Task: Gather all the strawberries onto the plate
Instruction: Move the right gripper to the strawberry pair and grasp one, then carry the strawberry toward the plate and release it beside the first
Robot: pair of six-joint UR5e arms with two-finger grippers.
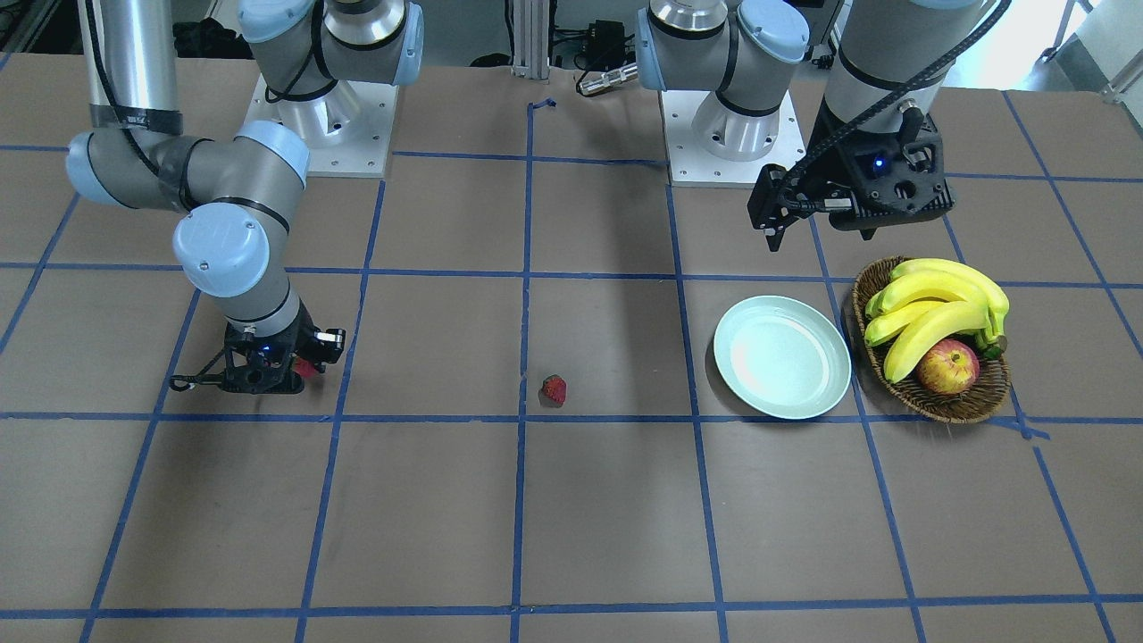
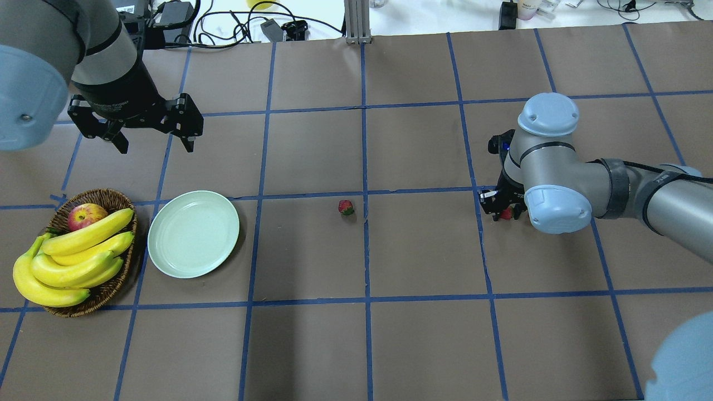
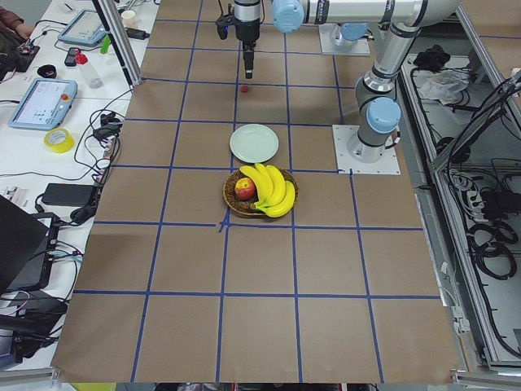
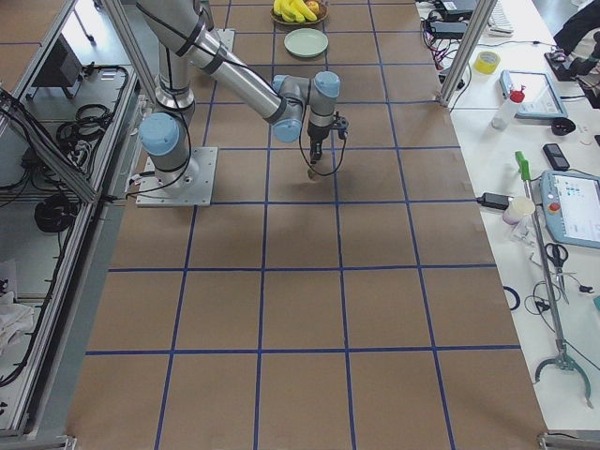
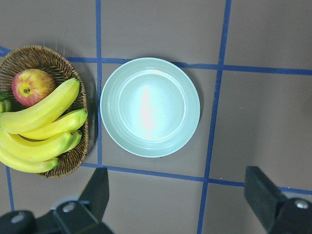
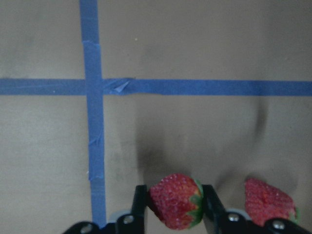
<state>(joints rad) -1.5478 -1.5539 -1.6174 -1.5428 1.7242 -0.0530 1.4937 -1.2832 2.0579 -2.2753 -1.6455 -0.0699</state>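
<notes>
Starting at the overhead view's left, a wicker basket (image 2: 113,196) holds a bunch of bananas (image 2: 72,256) and an apple (image 2: 86,215). Just beside it to the right lies the plate (image 2: 193,234), round, shallow and pale mint, with a raised rim. All three strawberries are outside it.

The middle strawberry (image 2: 346,207) lies alone on the worktop (image 2: 423,345) near a crossing of blue tape lines (image 2: 365,250), well apart from the plate. It is red with a green cap. Farther right, the gripped strawberry (image 6: 175,200) is red and dimpled, with its leafy cap turned sideways. The spare strawberry (image 6: 268,200) lies just beside it, outside the fingers.

The left arm comes down from the upper left. Its left tool (image 2: 157,146) hangs high above the worktop behind the plate, pointing straight down, with its fingers (image 5: 95,190) spread wide and nothing between them.

The right arm stretches in level from the right with its wrist bent downward. Its right tool (image 2: 504,210) stands vertical and low at the worktop, clenched on the gripped strawberry.
</notes>
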